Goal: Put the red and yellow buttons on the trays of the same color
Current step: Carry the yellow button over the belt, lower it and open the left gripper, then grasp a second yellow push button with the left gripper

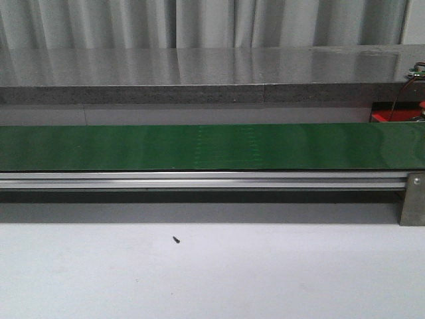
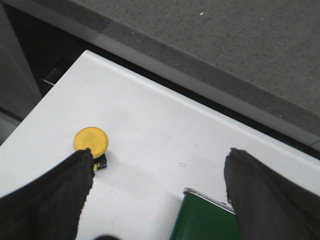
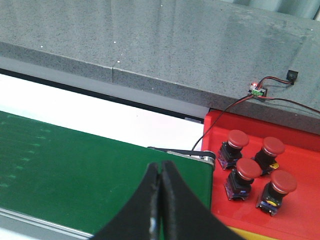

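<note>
In the left wrist view a yellow button (image 2: 91, 140) stands on the white table, its round cap up. My left gripper (image 2: 161, 151) is open over the table. One of its fingers (image 2: 65, 195) partly covers the button's base, and nothing sits between the fingers. In the right wrist view several red buttons (image 3: 248, 170) stand upright in the red tray (image 3: 305, 220). My right gripper (image 3: 161, 166) is shut and empty over the green belt (image 3: 75, 165), beside the tray. A thin yellow strip (image 3: 262, 235) shows at the tray's edge; I cannot tell what it is.
The green conveyor belt (image 1: 199, 146) runs across the table on an aluminium rail (image 1: 199, 178); its end (image 2: 205, 220) lies under my left gripper. A grey stone ledge (image 1: 199, 73) stands behind it. Wires and a small circuit board (image 3: 258, 90) sit by the red tray (image 1: 388, 117).
</note>
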